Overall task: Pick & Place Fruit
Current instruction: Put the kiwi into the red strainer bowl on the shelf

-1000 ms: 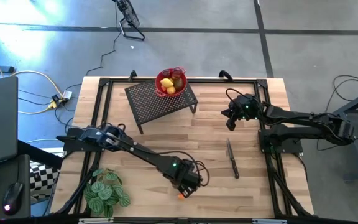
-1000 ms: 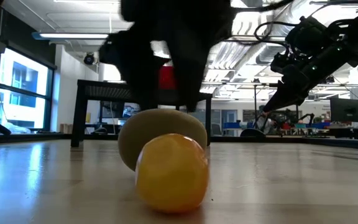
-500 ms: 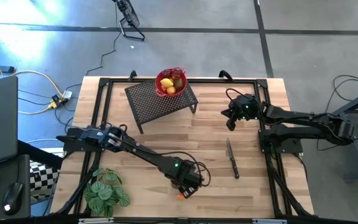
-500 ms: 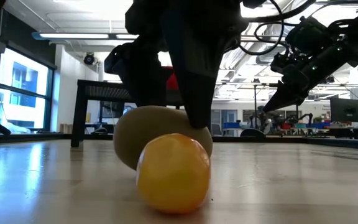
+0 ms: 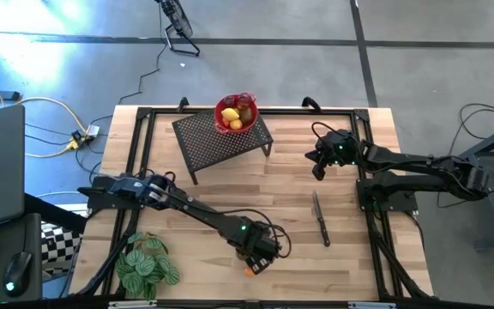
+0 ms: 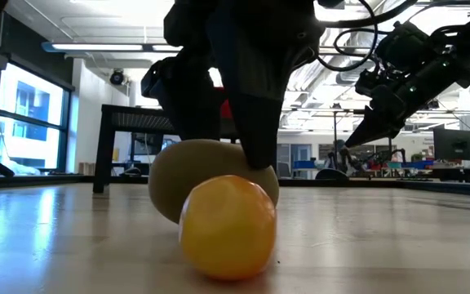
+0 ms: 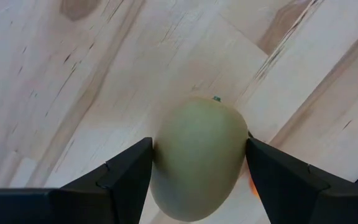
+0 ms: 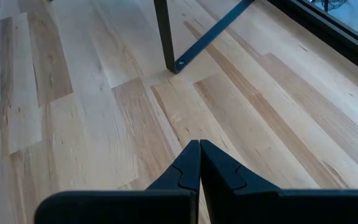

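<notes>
An olive-green oval fruit (image 7: 197, 155) lies on the wooden table near its near edge, with a small orange fruit (image 6: 227, 227) right in front of it. My left gripper (image 5: 251, 257) points down over the green fruit, open, one finger on each side of it (image 6: 170, 184). From above the gripper hides the green fruit; only the orange fruit (image 5: 250, 270) shows. My right gripper (image 5: 318, 172) hangs shut above the table's far right part, empty. More fruit, among it a yellow piece (image 5: 236, 124), lies in the red bowl (image 5: 219, 116). My left gripper comes at the green fruit from above, its fingers (image 7: 129, 168) close against the fruit's two long sides (image 7: 163, 149). I cannot tell whether they touch it. The fruit rests on the table.
The red bowl stands on a black mesh stand (image 5: 221, 142) at the far middle. A knife (image 5: 321, 219) lies right of centre. A green leafy plant (image 5: 147, 264) sits at the near left corner. Black frame rails run along the table's edges.
My left gripper has sunk a little, so that its fingers reach farther down the two sides of the green fruit. Its fingers stand as far apart as before. The orange fruit has stayed where it was.
</notes>
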